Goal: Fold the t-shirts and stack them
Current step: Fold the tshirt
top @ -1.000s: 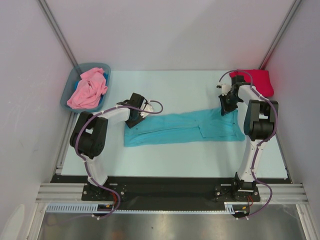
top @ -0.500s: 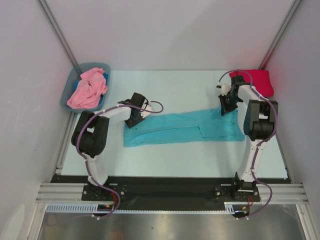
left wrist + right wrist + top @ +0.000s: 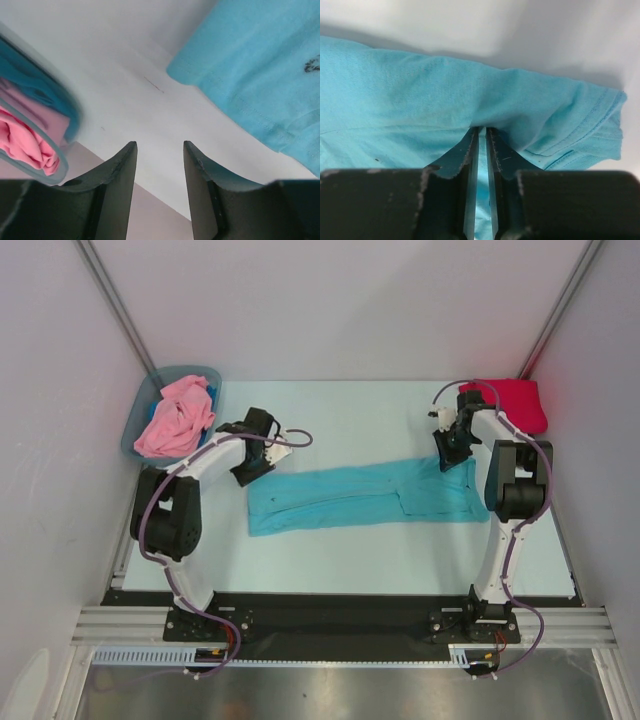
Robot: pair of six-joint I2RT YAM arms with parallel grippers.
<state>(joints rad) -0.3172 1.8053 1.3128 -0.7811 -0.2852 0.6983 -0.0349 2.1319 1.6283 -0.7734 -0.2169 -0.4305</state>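
The teal t-shirt (image 3: 360,497) lies lengthwise left-to-right; right gripper (image 3: 482,129) is just letting go of its right end, left gripper (image 3: 159,144) spread.

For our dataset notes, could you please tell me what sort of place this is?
Probably a robotics lab test cell: plain white wall panels, an aluminium rail carrying two arms, a teal t-shirt folded into a long strip.

Grey-blue bin (image 3: 137,418), far-left on pale table (image 3: 350,420)

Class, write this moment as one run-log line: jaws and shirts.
teal t-shirt: folded lengthwise mid-table | left jaws: open, empty | right jaws: just opening at its right end | pink t-shirt: in bin | red t-shirt: far right corner
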